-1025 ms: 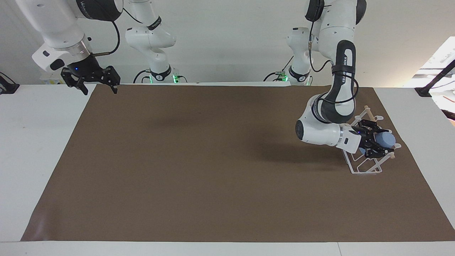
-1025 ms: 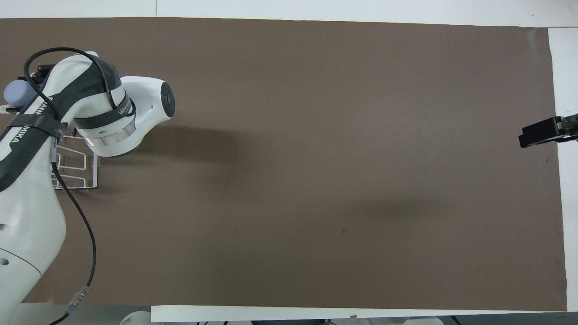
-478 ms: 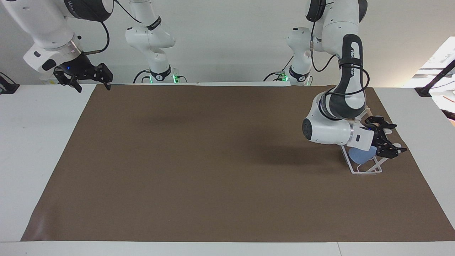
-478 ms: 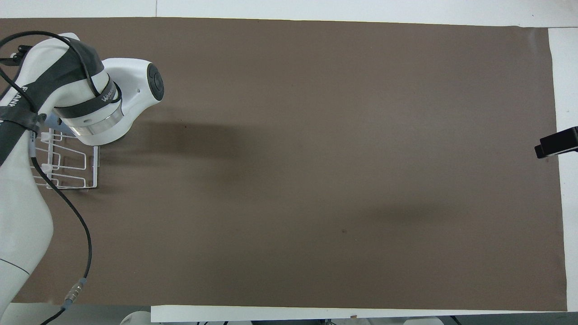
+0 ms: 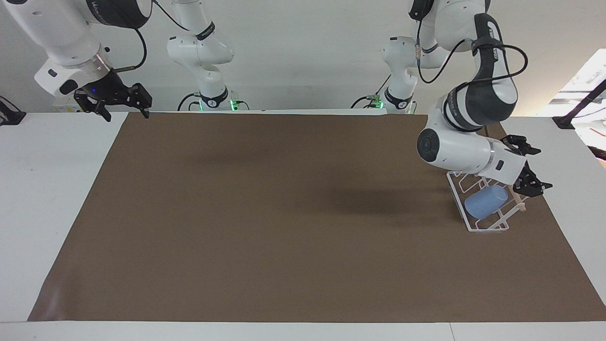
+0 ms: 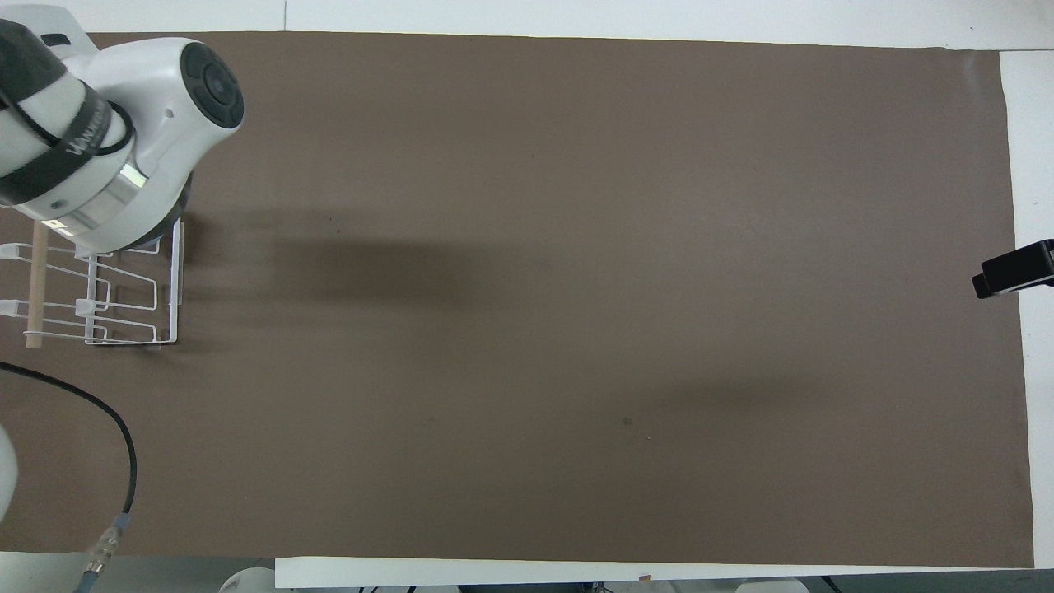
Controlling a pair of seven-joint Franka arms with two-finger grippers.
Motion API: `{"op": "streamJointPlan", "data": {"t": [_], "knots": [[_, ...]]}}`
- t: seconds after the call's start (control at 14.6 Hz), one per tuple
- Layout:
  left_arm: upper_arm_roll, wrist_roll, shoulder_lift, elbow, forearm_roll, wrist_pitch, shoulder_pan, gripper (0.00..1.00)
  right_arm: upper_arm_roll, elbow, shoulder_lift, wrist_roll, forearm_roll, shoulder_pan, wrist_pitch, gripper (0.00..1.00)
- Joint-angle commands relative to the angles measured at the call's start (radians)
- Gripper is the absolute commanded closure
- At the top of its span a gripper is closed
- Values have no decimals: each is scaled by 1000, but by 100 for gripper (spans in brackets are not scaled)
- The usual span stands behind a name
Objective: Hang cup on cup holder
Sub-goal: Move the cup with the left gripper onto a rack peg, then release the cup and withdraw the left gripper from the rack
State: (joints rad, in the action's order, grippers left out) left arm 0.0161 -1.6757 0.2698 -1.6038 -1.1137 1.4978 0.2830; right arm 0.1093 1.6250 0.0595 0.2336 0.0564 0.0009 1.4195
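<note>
The light-blue cup [image 5: 485, 202] rests tilted on the prongs of the white wire cup holder [image 5: 477, 226], just below its wooden dowel [image 5: 517, 201]. The holder stands at the left arm's end of the brown mat. My left gripper [image 5: 542, 168] is open and empty, raised just above the holder and clear of the cup. In the overhead view the holder [image 6: 123, 306] and its dowel [image 6: 35, 288] show, but the left arm hides the cup. My right gripper [image 5: 127, 115] is open and empty, waiting over the middle of the mat's edge at the right arm's end, its tip also in the overhead view [image 6: 1011, 273].
A brown mat [image 5: 284, 213] covers most of the white table [image 5: 47, 189]. The left arm's wrist hangs over the part of the holder farther from the robots.
My left gripper opened and let go of the cup, which dropped onto the holder's prongs. The gripper then rose and drew back. My right gripper shifted slightly toward its own end.
</note>
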Motion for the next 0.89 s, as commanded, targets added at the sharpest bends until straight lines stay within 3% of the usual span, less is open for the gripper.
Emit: {"op": "streamJointPlan", "data": {"t": [0.0, 0.55, 0.82], "knots": [[4, 102, -55, -10, 125, 54, -42, 0, 0, 26, 23, 15, -9, -2, -1, 0], [2, 540, -162, -44, 562, 128, -134, 0, 0, 26, 23, 15, -9, -2, 1, 0], [2, 928, -237, -50, 802, 111, -200, 0, 0, 26, 23, 15, -9, -2, 1, 0]]}}
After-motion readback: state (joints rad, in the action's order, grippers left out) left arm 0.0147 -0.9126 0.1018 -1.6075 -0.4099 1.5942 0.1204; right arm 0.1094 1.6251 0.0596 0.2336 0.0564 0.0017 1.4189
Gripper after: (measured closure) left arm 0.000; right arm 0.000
